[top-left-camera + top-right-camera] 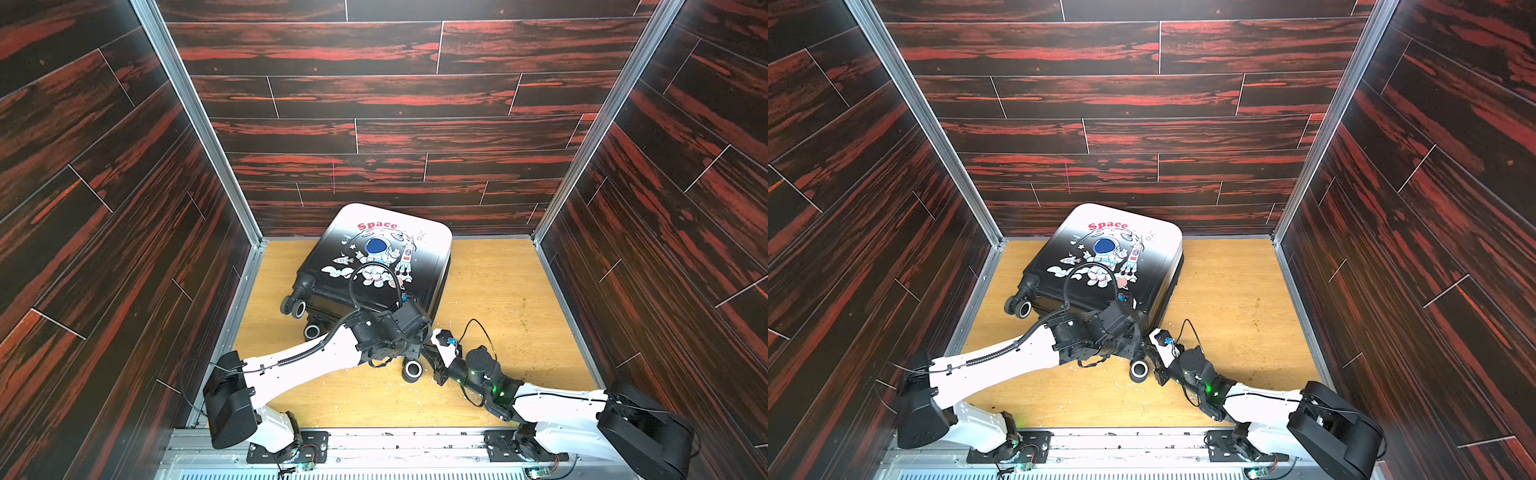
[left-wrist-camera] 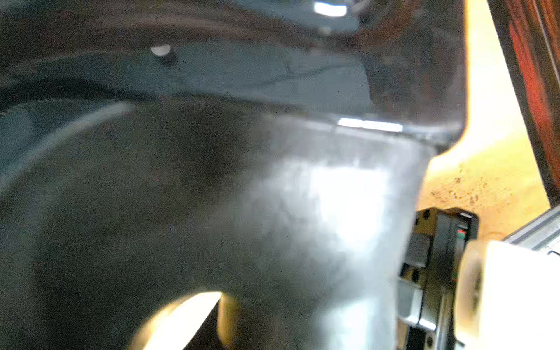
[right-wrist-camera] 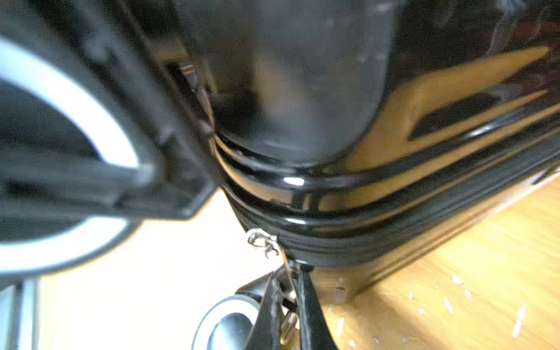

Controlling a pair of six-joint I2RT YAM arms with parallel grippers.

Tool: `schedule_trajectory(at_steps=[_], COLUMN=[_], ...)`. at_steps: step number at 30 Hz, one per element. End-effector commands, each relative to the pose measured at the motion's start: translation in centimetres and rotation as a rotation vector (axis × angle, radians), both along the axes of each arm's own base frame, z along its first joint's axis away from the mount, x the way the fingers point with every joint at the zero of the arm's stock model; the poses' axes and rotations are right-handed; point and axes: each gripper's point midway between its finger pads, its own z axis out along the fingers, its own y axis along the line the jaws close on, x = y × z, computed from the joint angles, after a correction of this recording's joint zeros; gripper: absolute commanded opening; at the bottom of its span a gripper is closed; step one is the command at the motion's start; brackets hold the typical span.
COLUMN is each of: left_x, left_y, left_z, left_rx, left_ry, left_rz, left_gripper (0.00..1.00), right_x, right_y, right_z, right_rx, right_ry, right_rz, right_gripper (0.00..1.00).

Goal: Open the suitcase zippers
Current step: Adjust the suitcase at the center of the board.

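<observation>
1. The suitcase [image 1: 374, 257] lies flat on the bench [image 1: 507, 291], printed side up. It sits a little left of centre, with its white end near the back wall and its wheel end towards the arm bases.
2. Its long axis runs from the bases towards the back wall, skewed. The near right corner is where both arms meet, just beside a wheel [image 1: 412, 369].
3. In the right wrist view my right fingers [image 3: 312, 306] are pressed together, and a thin metal pull tab [image 3: 288, 324] looks pinched between them. The zippers [image 3: 378, 242] lead off from that corner along the case's right side, so I judge the pull has to follow that seam, away from the wheel end.
4. The left arm [image 1: 316, 357] reaches across to the same corner. The left fingers are hidden under the wrist in both top views and the left wrist view is a close blur, so I cannot tell whether they are apart or together.
5. The shell is glossy, fading black to white, with an astronaut and a red "Space". The two halves look closed together.
</observation>
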Motion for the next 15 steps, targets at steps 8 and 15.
schedule_trajectory(at_steps=[8,15], left_x=[-1.3,-2.9], left_y=[5.8,6.7], left_z=[0.8,1.0], left_rx=[0.160,0.153], left_ry=[-0.021,0.005], left_rz=[0.034,-0.015], left_gripper=[0.05,0.00], right_x=[3.1,6.0], right_y=[-2.6,-3.3], right_z=[5.7,7.1], right_rx=[0.021,-0.048], right_ry=[-0.136,-0.217], right_rz=[-0.209,-0.344], right_gripper=[0.00,0.00])
